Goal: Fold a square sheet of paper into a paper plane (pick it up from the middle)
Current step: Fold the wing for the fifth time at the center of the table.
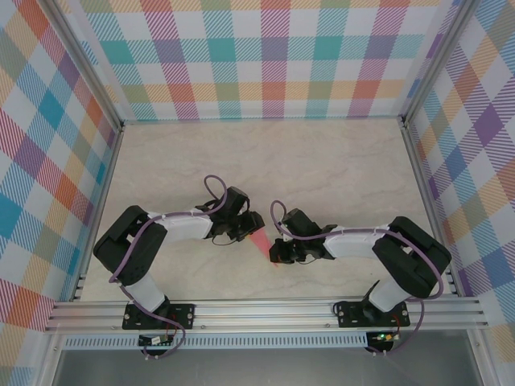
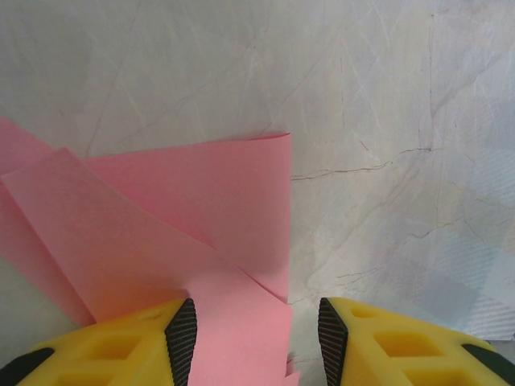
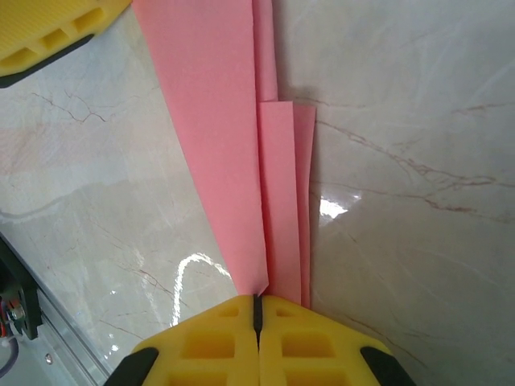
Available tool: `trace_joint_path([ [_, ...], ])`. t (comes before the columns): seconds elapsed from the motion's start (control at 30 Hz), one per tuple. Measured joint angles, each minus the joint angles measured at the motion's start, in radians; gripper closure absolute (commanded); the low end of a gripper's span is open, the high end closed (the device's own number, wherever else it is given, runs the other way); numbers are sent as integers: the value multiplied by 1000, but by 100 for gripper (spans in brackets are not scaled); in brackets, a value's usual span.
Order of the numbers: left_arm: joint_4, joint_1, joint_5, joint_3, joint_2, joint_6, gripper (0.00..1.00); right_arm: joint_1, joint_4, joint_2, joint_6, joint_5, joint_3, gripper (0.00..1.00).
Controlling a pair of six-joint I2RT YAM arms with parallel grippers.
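One tip of the pink paper [image 3: 217, 121] is clamped in the right end effector [image 3: 257, 310]; the left end effector [image 2: 257, 330] hangs over it, jaws apart.

Seen from above and behind, a pale marble-patterned tabletop [image 1: 322, 161] sits inside walls [image 1: 273, 56] of pastel plaid. Two white-and-black robot arms are bolted to an aluminium rail [image 1: 265, 314] along the near edge. The left arm [image 1: 173, 229] and the right arm [image 1: 362, 241] both bend inward, bringing the left jaws and the right jaws close together near the middle of the tabletop. Between them lies a narrow piece of folded pink paper [image 1: 261, 244], its far end at the left jaws and its near end at the right jaws. A purple cable [image 1: 213, 186] loops along each arm.
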Motion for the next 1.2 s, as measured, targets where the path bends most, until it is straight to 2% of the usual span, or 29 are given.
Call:
trace_joint_path([
  [0.13,-16,0,0,10,3,0,53,-3,-12,-6,-3,-5,0,88],
  [0.37,-19,0,0,14,6,1,54,-3,-95,-87,-27,-5,-1,85],
  [0.53,-23,0,-1,20,11,2,54,-3,-121,-90,-34,-5,-13,87],
  [0.7,-26,0,-1,24,14,5,54,-3,-129,-86,-43,-5,-16,93],
  [0.9,-26,0,0,25,14,10,54,-3,-129,-65,-42,-3,-16,94],
  [1.07,-27,0,0,25,14,17,54,-3,-140,-77,-36,13,-17,84],
  [1.2,-33,0,0,28,14,19,54,-3,-173,-162,-48,40,-18,73],
])
